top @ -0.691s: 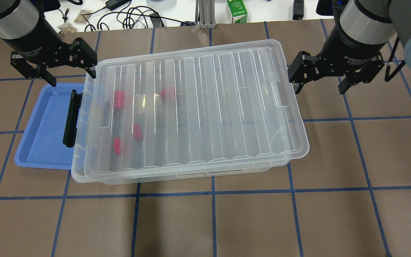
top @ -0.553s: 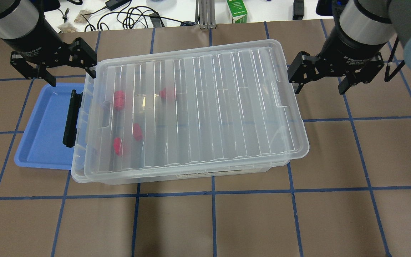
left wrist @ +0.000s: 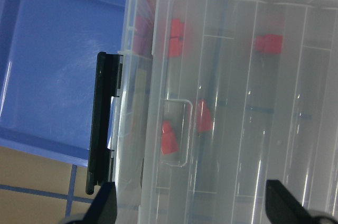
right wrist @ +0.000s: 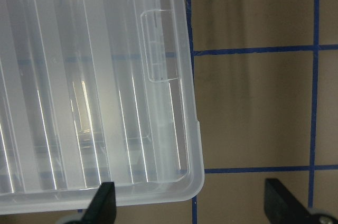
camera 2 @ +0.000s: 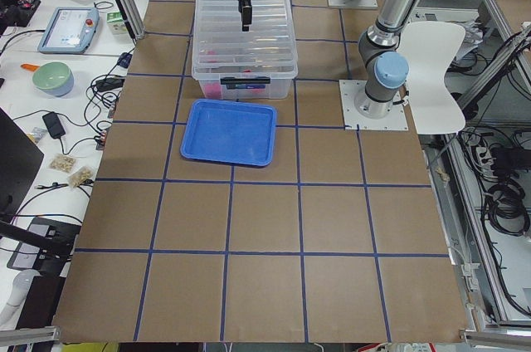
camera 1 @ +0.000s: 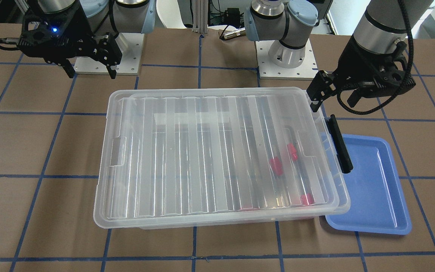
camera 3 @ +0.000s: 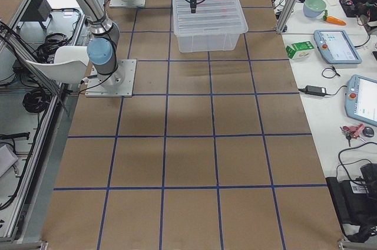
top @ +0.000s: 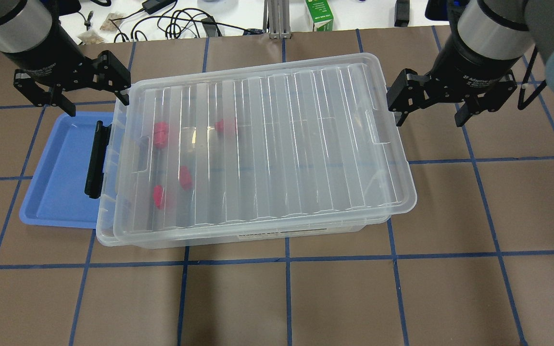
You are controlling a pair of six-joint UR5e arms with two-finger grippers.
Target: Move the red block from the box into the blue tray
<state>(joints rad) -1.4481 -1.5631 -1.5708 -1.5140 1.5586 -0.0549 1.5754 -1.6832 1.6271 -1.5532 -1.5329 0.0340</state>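
Several red blocks [top: 160, 134] lie inside the clear box [top: 258, 236], seen through its ribbed lid [top: 282, 144], which lies on top and is slightly shifted. They also show in the left wrist view [left wrist: 176, 36] and in the front view [camera 1: 276, 166]. The blue tray [top: 58, 178] is empty and lies by the box's end with the black latch [top: 95, 158]. My left gripper [top: 98, 106] is open and empty above the tray's far edge and the box's corner. My right gripper [top: 430, 122] is open and empty beside the box's other end.
Brown table paper with blue tape grid lines surrounds the box. Cables and a green carton [top: 319, 15] lie beyond the far table edge. The right wrist view shows the lid's corner [right wrist: 158, 129] over bare table.
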